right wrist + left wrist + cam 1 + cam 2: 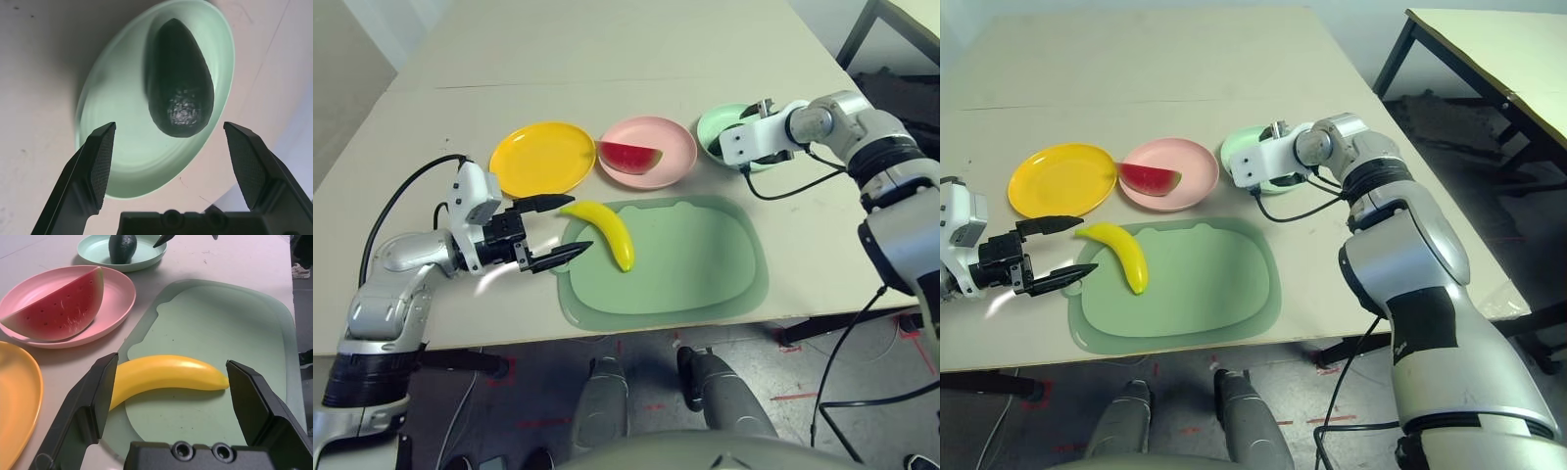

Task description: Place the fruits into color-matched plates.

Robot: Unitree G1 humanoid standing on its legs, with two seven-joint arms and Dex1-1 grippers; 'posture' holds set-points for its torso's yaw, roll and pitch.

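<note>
The robot's left gripper (581,222), two angular black fingers on a silver arm, stands wide open with its fingers on either side of part of the banana (612,235), its grip not closed on the fruit. Beyond it is the first of three round, matte plastic plates, the yellow plate (543,159), bare inside a smooth raised rim. The banana is a single curved yellow fruit, smooth and faintly glossy, lying mostly on the rounded green mat (685,259), with one end reaching past the mat's edge towards the yellow plate. The mat is smooth, a darker border framing its paler inner panel.

Next comes the pink plate (651,127), carrying one watermelon wedge (628,158): red flesh dotted with dark seeds, a pale green rind, and one pointed end jutting over the rim on the yellow plate's side. Farthest right is the mint green plate (127,147), where one avocado (181,83), the third of three fruits, lies dark green and oval, narrower at one end, with a shiny patch on its skin. The right gripper (170,124) is above that plate, its two black fingers, ridged on their inner faces, spread wide and clear of the avocado; it holds nothing. All the plates and the mat rest on a pale, smooth tabletop (558,98).
</note>
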